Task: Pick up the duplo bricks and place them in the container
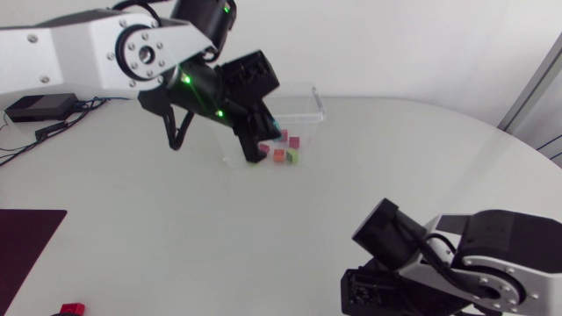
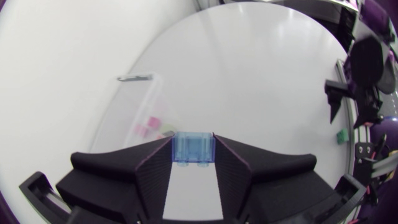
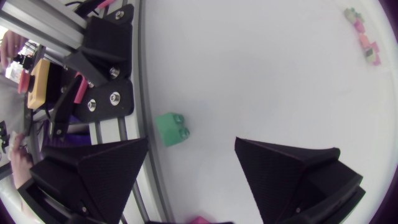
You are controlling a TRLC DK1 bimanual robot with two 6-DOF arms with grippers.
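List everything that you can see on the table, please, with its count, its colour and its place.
container: one, clear, far middle of table
bricks: at least five, red, pink, yellow-green, inside container
blue brick: one, translucent blue, between the fingers of left gripper, over container
green brick: one, green, at table's edge, ahead of right gripper
mat: one, dark purple, near left edge
red brick: one, red, near the mat
left gripper: one, black, shut on blue brick
right gripper: one, black, open, empty

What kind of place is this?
Probably a robot lab: a left arm and right arm at a white table, the left gripper holding a blue brick by a clear container.
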